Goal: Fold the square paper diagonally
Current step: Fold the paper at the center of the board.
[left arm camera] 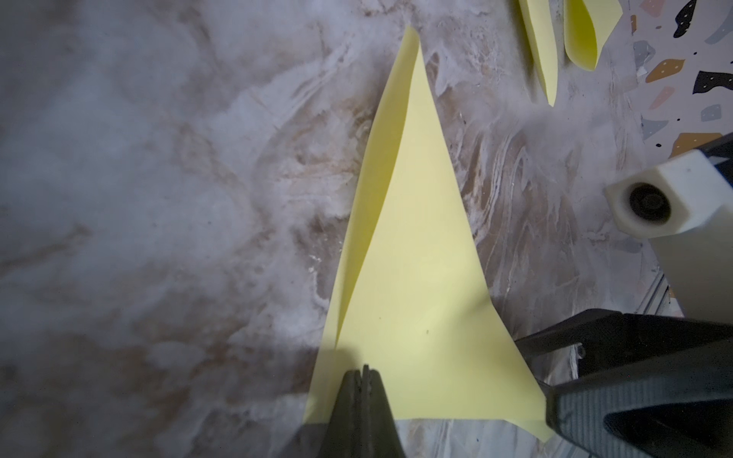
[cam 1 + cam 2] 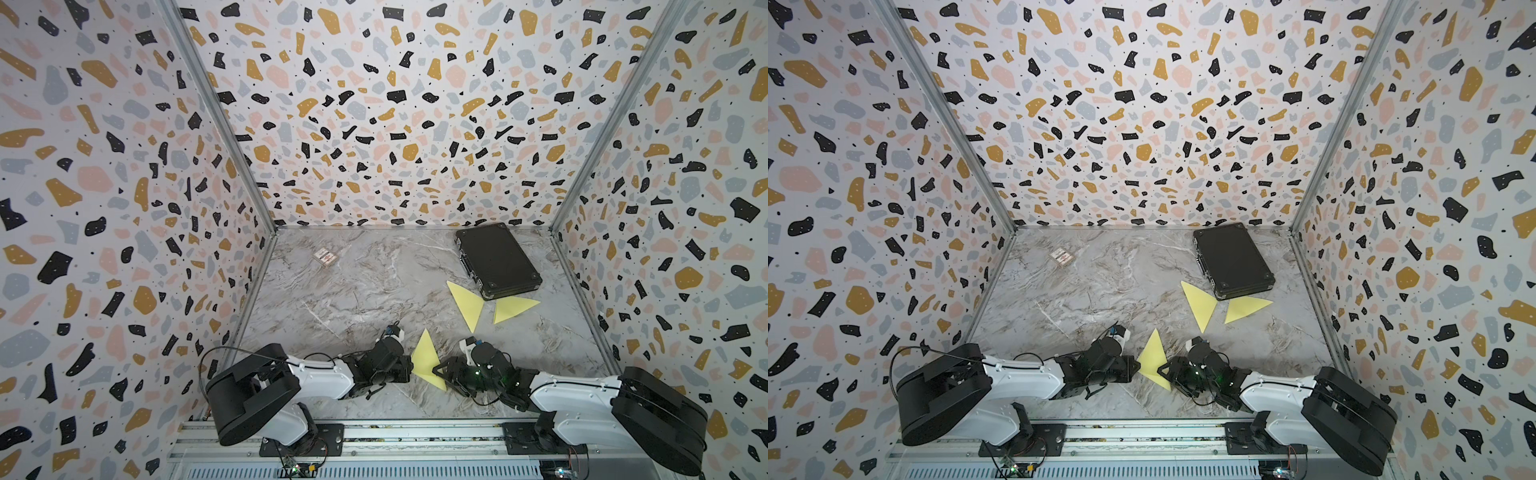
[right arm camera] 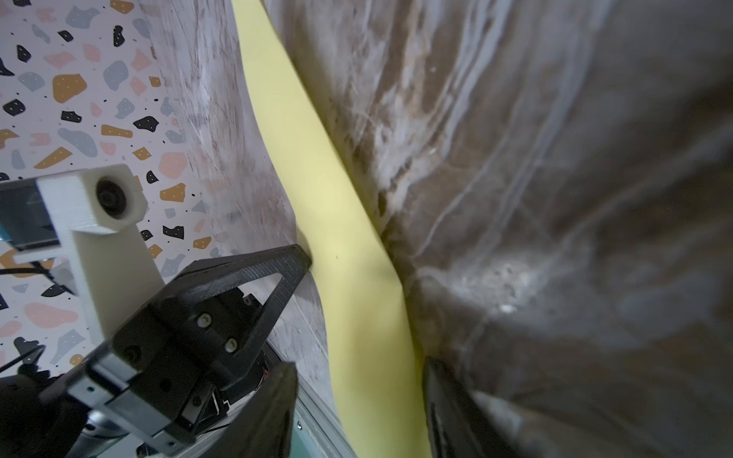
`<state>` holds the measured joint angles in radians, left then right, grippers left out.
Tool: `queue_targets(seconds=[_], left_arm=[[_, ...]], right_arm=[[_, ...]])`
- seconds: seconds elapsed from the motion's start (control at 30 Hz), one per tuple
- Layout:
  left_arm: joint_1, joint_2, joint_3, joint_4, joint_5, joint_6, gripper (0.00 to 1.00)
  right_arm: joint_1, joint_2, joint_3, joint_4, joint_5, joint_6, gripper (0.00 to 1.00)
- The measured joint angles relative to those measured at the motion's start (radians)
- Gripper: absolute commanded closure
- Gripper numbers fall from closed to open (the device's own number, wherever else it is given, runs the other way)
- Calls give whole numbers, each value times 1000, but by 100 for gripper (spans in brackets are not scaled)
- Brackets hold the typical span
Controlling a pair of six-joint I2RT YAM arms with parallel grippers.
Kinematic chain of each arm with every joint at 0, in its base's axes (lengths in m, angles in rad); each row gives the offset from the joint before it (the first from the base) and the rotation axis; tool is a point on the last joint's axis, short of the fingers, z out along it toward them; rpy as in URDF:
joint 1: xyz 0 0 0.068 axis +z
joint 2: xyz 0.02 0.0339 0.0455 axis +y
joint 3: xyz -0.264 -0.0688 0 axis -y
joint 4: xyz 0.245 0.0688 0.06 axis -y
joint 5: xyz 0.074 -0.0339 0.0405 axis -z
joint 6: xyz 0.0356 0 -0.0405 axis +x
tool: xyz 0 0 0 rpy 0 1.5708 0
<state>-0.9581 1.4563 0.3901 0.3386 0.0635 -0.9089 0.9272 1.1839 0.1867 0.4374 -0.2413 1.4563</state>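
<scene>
**Surface.** One desk (image 2: 353, 299), grey-white marble pattern with brown veining. A metal rail (image 2: 415, 432) along its front edge carries both arm bases.

**Room.** Three walls (image 2: 374, 104) in a terrazzo print of black, ochre, pink and grey chips, joined by metal corner posts.

**Contents, placed from the black case.**
- Black case (image 2: 496, 259), 1: lies flat and closed, at the back wall.
- Yellow paper triangles, 3 in all.
  - Task paper (image 2: 426, 361), 1: folded to a triangle, lying well apart from the case on the arms' side, between the two end effectors. In the left wrist view (image 1: 416, 277) its upper layer lifts along one long edge.
  - Spare triangle (image 2: 467, 303), 1: just off the case's near corner.
  - Second spare triangle (image 2: 513, 307), 1: along the case's near edge, touching it or tucked under; cannot tell which.
- Small printed box (image 2: 325, 257), 1: across the desk from the case, toward the robot's left.

**Arms, 2.**
- Left end effector (image 1: 365, 374): fingers fully together, tips resting on the task paper's edge.
- Right end effector (image 3: 359, 368): fingers parted, a strip of the task paper lying between them, not pinched.
</scene>
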Motion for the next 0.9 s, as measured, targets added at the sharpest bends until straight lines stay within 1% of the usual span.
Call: queue_targets(seconds=[0.17, 0.37, 0.5, 0.53, 0.57, 0.73, 0.87, 0.9], left_arm=[[-2, 6, -1, 12, 0, 0, 100], [-6, 9, -2, 19, -1, 0, 100], [-7, 8, -2, 20, -3, 0, 100], [-7, 8, -2, 20, -3, -1, 100], [-7, 8, -2, 20, -3, -1, 100], [-8, 8, -2, 20, -5, -1, 100], [-10, 8, -2, 21, -6, -1, 100], [-10, 8, -2, 21, -7, -1, 100]], right_arm=[[5, 5, -23, 39, 13, 58, 54], [12, 100, -33, 171, 5, 124, 67], [19, 134, -49, 229, 5, 161, 81], [19, 138, -53, 235, 6, 168, 83], [20, 139, -56, 238, 6, 175, 84], [22, 134, -65, 234, 7, 196, 99], [22, 104, -66, 211, 8, 201, 100], [22, 95, -65, 205, 10, 201, 97]])
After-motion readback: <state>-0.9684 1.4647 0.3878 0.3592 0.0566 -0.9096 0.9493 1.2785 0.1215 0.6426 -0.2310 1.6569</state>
